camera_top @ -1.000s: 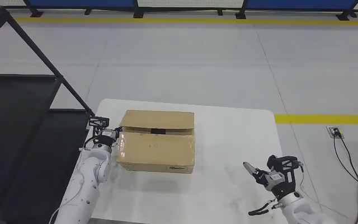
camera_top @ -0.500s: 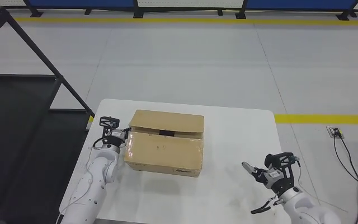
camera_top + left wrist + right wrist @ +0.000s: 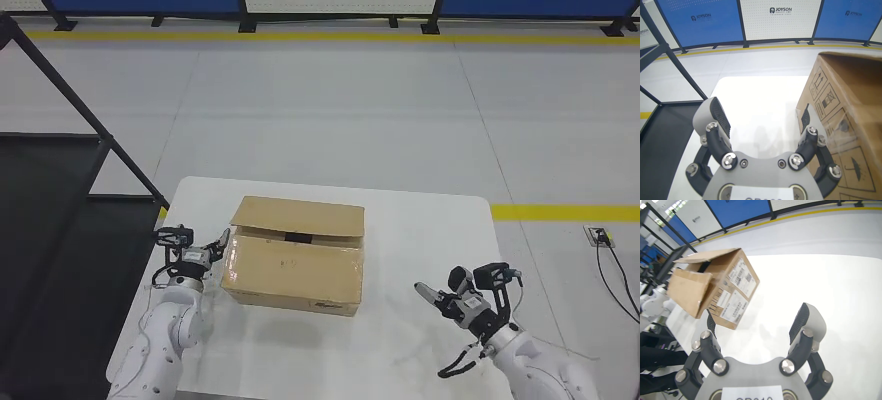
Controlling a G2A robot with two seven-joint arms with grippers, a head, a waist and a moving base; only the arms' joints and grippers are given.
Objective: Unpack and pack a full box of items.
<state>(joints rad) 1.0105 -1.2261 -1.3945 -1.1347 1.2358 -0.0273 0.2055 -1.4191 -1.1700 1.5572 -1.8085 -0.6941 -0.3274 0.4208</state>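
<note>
Holding nothing, my left claw (image 3: 761, 109) gapes wide at the end wall of the cardboard box (image 3: 844, 106). One finger pad lies just beside that wall, and I cannot tell whether it touches. My right claw (image 3: 757, 313) is also wide and empty, low over the white table (image 3: 420, 230) and well apart from the box's other end.

The box sits toward my left half of the table with its top mostly closed, so I judge the unpacking has not begun and this is the opening step. Next I need a fingertip under the loose flap (image 3: 690, 291) to lift it back, while the other claw braces the carton so it does not slide or tip.

From above, the lid looks nearly flat, with one small dark slot at the seam. My right wrist view tells more: that flap stands ajar, a shadowed gap behind it, and paper labels cover the side wall. My left wrist view adds printed handling marks and glossy clear tape (image 3: 840, 121) on the near end. What is inside is hidden.
</note>
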